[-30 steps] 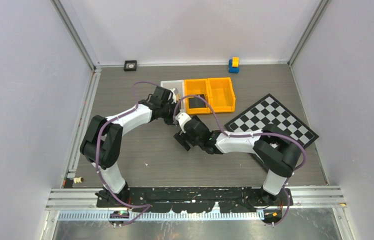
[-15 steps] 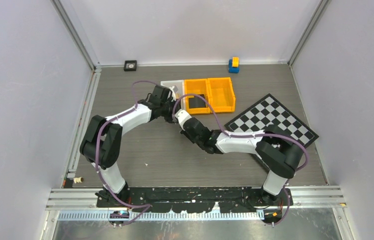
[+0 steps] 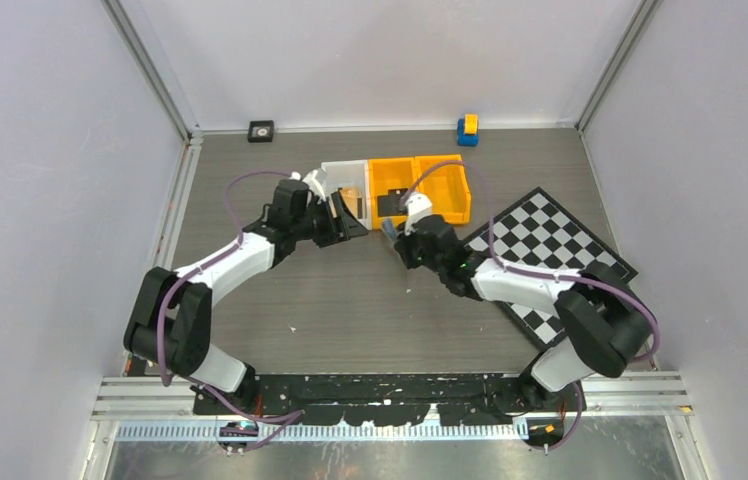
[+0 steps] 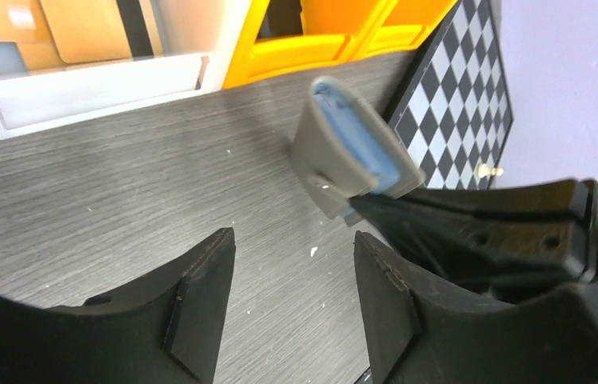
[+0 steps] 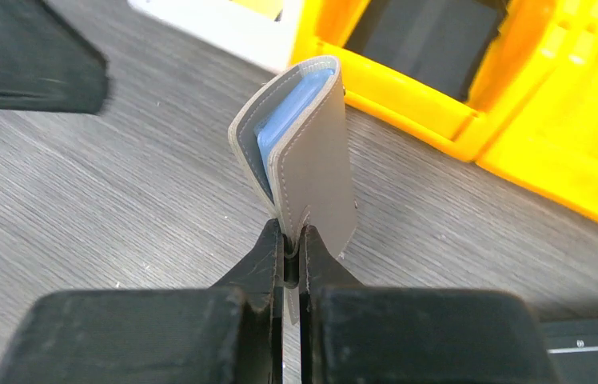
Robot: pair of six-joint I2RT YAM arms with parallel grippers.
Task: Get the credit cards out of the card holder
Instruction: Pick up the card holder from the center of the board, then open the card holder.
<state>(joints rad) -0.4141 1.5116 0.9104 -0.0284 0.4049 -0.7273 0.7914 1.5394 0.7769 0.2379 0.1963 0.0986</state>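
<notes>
Right gripper (image 5: pixel 292 258): closed hard on the lower edge of the grey wallet (image 5: pixel 305 164), the two black fingers all but meeting with only the flap between them. The wallet stands upright in that grip, folded almost shut, with the paler blue-grey lining showing inside the fold. It sits over the table (image 3: pixel 330 300), just in front of the nearer orange bin (image 5: pixel 408 88) and apart from it. Whether its lower edge touches the table cannot be told. Whether any card is inside the fold cannot be told either. Left gripper (image 4: pixel 292 248): part open, holding nothing, with bare tabletop showing between its fingers. It points toward the wallet from the left side, near it but not touching. A black card (image 5: pixel 432 36) lies flat in the nearer orange bin. A tan card (image 4: pixel 96 28) with a dark stripe lies in the white bin (image 4: pixel 96 88), which adjoins that orange bin on its left. A second orange bin (image 3: pixel 460 200) adjoins it on the right. A checkerboard (image 3: pixel 540 215) lies flat on the table to the right of the bins, partly under the right arm.
</notes>
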